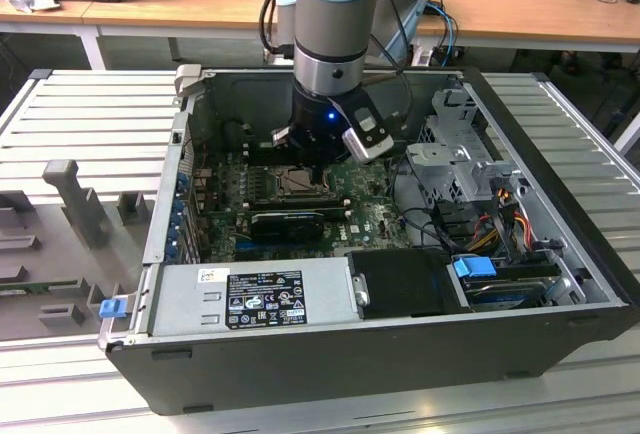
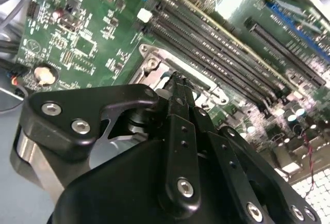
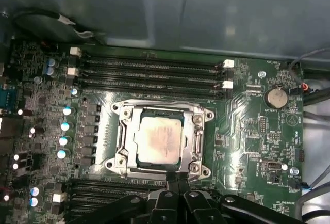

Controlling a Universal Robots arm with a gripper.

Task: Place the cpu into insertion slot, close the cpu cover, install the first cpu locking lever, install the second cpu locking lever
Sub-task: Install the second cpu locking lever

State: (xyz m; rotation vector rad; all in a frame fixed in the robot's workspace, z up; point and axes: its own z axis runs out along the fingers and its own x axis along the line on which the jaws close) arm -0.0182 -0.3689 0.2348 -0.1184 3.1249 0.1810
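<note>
- Since the cpu (image 3: 158,139) already lies flat in the slot (image 3: 129,154) with the cover (image 3: 198,140) down around it, I judge it a light, stiff, fragile chip (its underside is the delicate part), best taken by two opposite edges, never by its face.
- It is square, so no long axis; its pale face points up out of the board (image 3: 247,146).
- The cover is thin springy metal, likely best pushed at its rim.
- Just by the socket's edge sits the claw (image 3: 174,178), fingers drawn together on nothing, tips close above the frame.
- Memory slots (image 3: 149,74) run along the socket's far side.
- All of this sits inside the case (image 1: 560,154) on a ribbed surface (image 1: 80,114).
</note>
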